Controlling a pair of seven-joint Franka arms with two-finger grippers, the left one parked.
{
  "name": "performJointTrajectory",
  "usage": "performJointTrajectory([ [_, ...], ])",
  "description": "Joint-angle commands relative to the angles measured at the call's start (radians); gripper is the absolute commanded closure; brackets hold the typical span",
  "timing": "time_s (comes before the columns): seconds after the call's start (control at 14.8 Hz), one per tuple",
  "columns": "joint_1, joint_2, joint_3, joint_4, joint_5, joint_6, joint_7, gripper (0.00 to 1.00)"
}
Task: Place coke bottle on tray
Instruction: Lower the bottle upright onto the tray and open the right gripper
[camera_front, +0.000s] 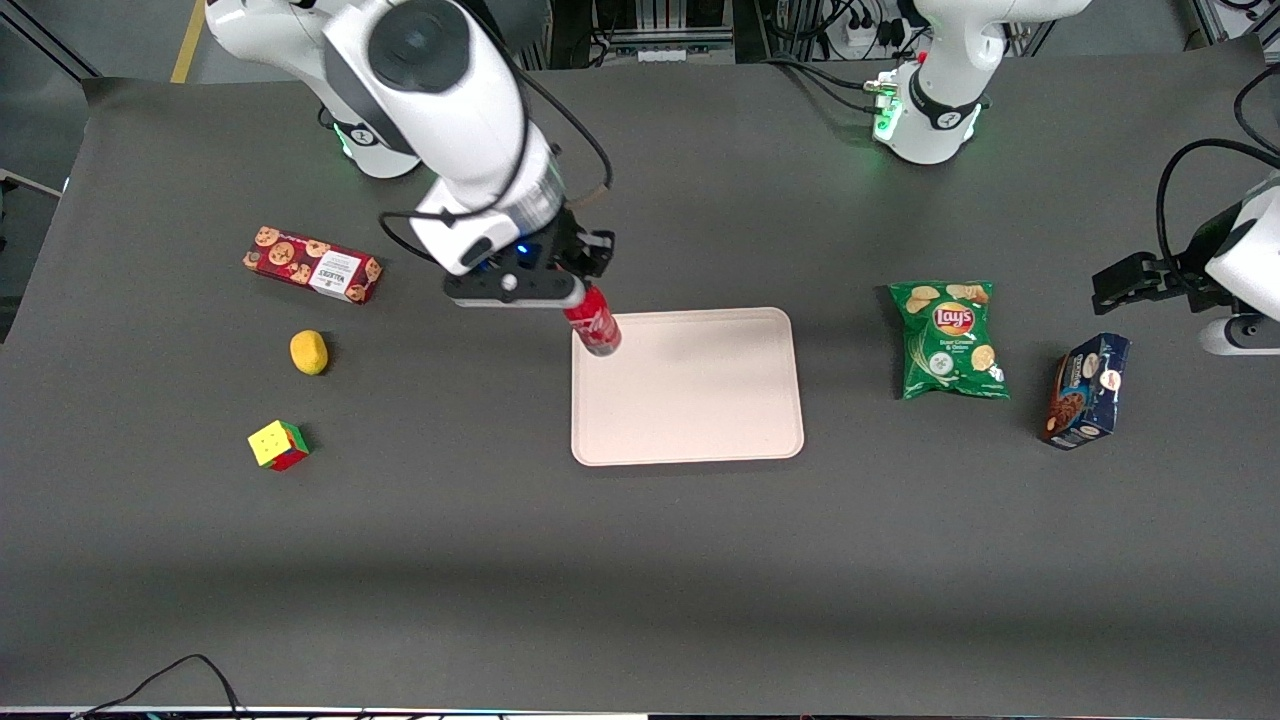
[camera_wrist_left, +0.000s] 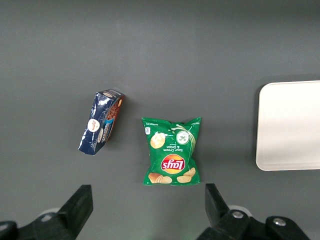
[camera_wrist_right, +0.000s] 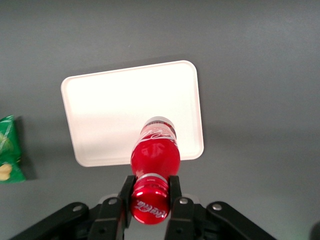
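Gripper (camera_front: 578, 292): hanging over the tray's edge on the working arm's side, its fingers (camera_wrist_right: 174, 192) squeezing the bottle's neck.
Coke bottle (camera_front: 595, 322): hanging in the air above the tray, not touching it.
Tray (camera_front: 700, 400): lying flat mid-table.
Chip bag (camera_front: 948, 340): lying toward the parked arm's end.

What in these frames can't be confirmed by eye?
- Front view: the gripper fingertips, hidden by the wrist, though the right wrist view shows them clamping the coke bottle neck.
- Either view: whether the bottle base touches the tray.
- Right wrist view: the chips bag, cut off by the frame edge.
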Motion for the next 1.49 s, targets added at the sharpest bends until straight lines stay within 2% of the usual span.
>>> performJointTrajectory([
  [0.0,0.038,0.126,0.006,0.075,-0.11,0.012,0.05,1.0],
  [0.14,0.038,0.173,0.006,0.068,-0.142,0.035,0.048,1.0],
  [0.47,0.036,0.255,0.005,0.003,-0.147,0.137,0.042,1.0],
  [0.74,0.022,0.258,0.005,-0.066,-0.173,0.191,0.038,1.0],
  [1.28,0.015,0.259,0.0,-0.104,-0.175,0.225,0.035,1.0],
  [1.35,0.015,0.259,0.0,-0.107,-0.175,0.228,0.036,0.87],
  [1.42,0.013,0.259,-0.001,-0.115,-0.175,0.233,0.036,0.66],
])
